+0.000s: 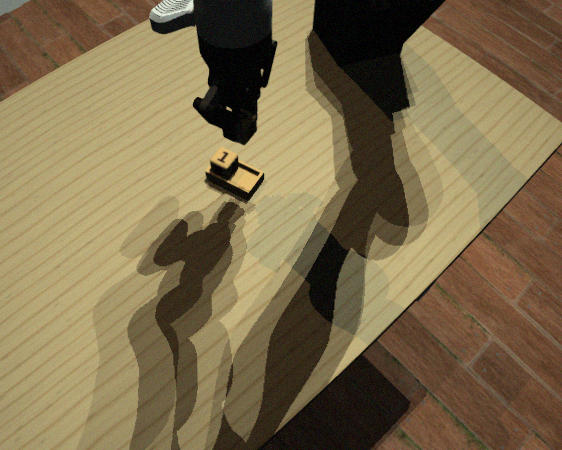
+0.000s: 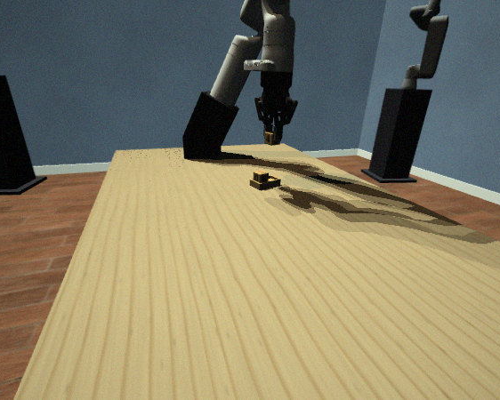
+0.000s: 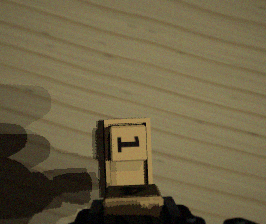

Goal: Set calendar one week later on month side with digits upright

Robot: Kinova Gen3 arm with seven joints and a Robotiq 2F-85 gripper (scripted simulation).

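The tray (image 1: pixel 246 178) (image 2: pixel 274 183) (image 3: pixel 128 172) lies flat on the table. One wooden cube (image 1: pixel 224 159) (image 2: pixel 261 175) (image 3: pixel 128 143) sits in one end of it, with a dark 1 on its top face. Its side faces are too dark to read. The other end of the tray is free. My gripper (image 1: pixel 239 130) (image 2: pixel 272 137) (image 3: pixel 133 208) is shut on the second cube (image 2: pixel 269 138) (image 3: pixel 133 202) and holds it in the air above the tray's height. A dark mark shows on that cube in the exterior view, but I cannot read it.
The wooden table (image 1: pixel 56 200) (image 2: pixel 205 289) carries the tray. The arm's black pedestal (image 1: pixel 366 30) (image 2: pixel 207 129) stands at the table's far end. Arm shadows fall beside the tray. Two other pedestals (image 2: pixel 5 138) (image 2: pixel 399 133) stand off the table.
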